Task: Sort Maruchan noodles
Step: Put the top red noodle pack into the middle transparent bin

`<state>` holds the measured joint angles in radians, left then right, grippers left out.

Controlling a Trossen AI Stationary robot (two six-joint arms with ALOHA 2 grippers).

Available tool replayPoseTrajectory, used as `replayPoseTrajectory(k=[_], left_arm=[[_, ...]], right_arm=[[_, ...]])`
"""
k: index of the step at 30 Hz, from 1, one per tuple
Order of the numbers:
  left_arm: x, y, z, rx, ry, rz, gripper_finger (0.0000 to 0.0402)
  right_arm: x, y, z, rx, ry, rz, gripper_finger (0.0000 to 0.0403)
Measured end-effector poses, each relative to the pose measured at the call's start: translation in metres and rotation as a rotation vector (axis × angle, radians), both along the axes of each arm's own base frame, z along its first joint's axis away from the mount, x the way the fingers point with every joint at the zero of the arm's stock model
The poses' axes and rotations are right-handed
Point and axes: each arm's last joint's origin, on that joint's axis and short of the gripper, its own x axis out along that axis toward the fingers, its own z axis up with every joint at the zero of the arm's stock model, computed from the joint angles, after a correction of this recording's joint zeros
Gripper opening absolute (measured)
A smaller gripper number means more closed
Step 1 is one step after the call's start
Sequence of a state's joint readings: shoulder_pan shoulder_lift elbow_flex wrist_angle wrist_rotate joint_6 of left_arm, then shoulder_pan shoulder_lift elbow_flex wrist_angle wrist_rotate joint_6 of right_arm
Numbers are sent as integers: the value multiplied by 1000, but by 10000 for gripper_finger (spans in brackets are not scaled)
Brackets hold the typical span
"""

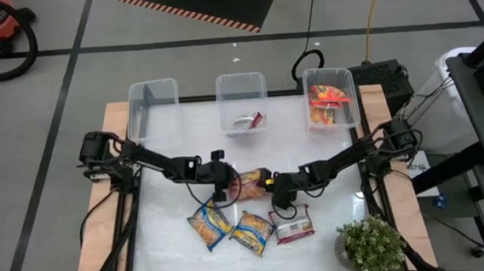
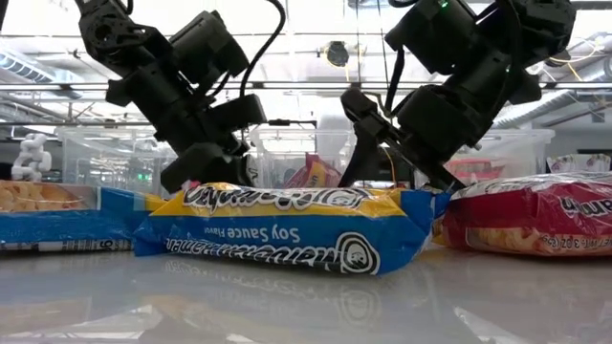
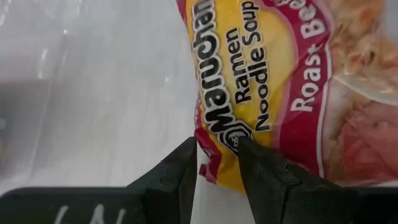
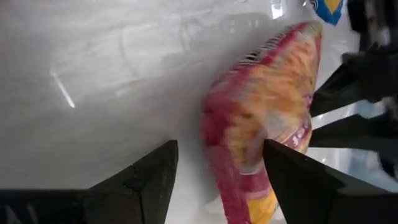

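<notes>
A maroon-and-yellow Roast Beef noodle packet (image 1: 250, 184) lies mid-table between both grippers. My left gripper (image 1: 222, 186) is shut on its left end. My right gripper (image 1: 278, 191) is open at its right end, one finger on each side of the packet (image 4: 261, 124); whether they touch it cannot be told. Two blue-and-yellow packets (image 1: 210, 223) (image 1: 250, 231) and a maroon-and-white one (image 1: 293, 226) lie flat nearer the near edge. The middle bin (image 1: 240, 83) holds a maroon packet, and the right bin (image 1: 330, 76) holds orange-red ones. My left gripper (image 3: 217, 146) pinches the Roast Beef packet by its end edge (image 3: 219, 163) between the two fingers, at the Maruchan logo. The fingers come slanting down from the table's left. Whether the packet is clear of the table does not show.
Three clear bins stand in a row at the far edge; the left one (image 1: 152, 90) holds nothing. A potted plant (image 1: 369, 246) stands at the near right corner. In the low view a blue packet (image 2: 287, 229) lies in front of both grippers. Bare table lies between the bins and the grippers.
</notes>
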<state>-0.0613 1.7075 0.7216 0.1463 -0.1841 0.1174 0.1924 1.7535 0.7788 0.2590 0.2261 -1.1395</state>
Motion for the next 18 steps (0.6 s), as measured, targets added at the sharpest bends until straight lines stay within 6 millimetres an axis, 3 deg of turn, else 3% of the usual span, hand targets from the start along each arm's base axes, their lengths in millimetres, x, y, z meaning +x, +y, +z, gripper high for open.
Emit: replayPoseTrajectory(k=[7,18], left_arm=[[0,5,-4,4,21,16,122],[0,5,-3,12,10,7,122]], right_arm=[[5,-7,2,-15,-45,-1,233],[21,-17,-4,96,-184,26,233]])
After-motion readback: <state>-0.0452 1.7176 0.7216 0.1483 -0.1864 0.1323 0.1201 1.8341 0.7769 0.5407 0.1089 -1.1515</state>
